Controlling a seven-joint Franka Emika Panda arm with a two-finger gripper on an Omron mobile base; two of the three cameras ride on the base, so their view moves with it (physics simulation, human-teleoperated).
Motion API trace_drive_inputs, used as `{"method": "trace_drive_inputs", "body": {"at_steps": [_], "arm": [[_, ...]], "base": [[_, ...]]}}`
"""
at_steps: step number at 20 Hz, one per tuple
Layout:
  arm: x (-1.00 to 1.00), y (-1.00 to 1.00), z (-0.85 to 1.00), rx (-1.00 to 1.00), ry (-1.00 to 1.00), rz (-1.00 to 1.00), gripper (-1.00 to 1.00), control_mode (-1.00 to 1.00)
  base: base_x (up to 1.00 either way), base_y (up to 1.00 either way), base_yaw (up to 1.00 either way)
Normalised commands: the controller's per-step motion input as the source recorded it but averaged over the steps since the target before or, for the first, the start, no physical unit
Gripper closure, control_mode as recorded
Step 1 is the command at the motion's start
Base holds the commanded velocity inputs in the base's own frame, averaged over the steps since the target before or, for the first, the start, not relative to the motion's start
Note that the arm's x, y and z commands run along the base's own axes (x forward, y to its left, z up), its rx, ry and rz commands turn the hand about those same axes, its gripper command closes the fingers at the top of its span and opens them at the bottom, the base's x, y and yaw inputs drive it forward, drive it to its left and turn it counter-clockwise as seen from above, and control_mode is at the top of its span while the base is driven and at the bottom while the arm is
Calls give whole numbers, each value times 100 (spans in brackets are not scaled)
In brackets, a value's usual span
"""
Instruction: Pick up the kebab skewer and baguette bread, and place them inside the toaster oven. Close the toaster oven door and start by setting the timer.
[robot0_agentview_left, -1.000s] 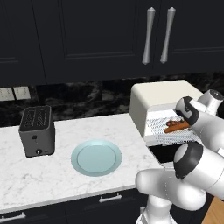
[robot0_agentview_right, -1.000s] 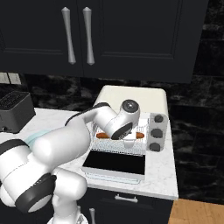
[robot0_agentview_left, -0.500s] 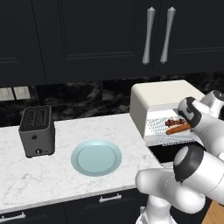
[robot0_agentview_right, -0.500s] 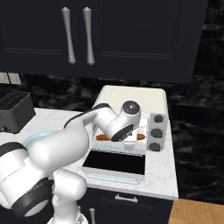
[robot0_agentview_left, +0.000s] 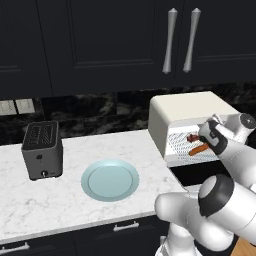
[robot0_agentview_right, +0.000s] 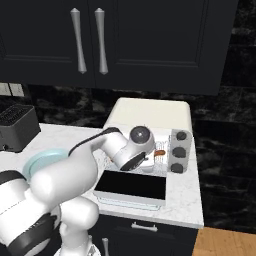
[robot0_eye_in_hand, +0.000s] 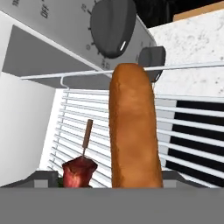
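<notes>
At toaster oven (robot0_agentview_left: 175, 117) mouth, arm bent low, baguette bread (robot0_eye_in_hand: 132, 127) on rack

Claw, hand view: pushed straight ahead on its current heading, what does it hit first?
Likely the baguette bread, lying dead ahead on the toaster oven wire rack; the kebab skewer sits just beside that line. Depth unclear.

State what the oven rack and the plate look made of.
The wire rack looks like bare metal: thin pale parallel rods with a light sheen. The plate looks like glazed ceramic, smooth pale blue with a soft rim; plastic cannot be ruled out in this render.
</notes>
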Motion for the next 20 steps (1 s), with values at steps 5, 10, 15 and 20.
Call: {"method": "trace_drive_inputs", "body": {"at_steps": [5,10,15,20], "arm": [[-27,-40,-14,-18,-4,-2,-100,-100],[-21,-61,0,-14,0,0,-100,-100],[0,-4,2,-5,-5,2,-100,-100],[-30,-2,42,-1,1,0,-100,-100]], "base": [[0,0,0],[0,0,0],[0,0,0],[0,0,0]]}}
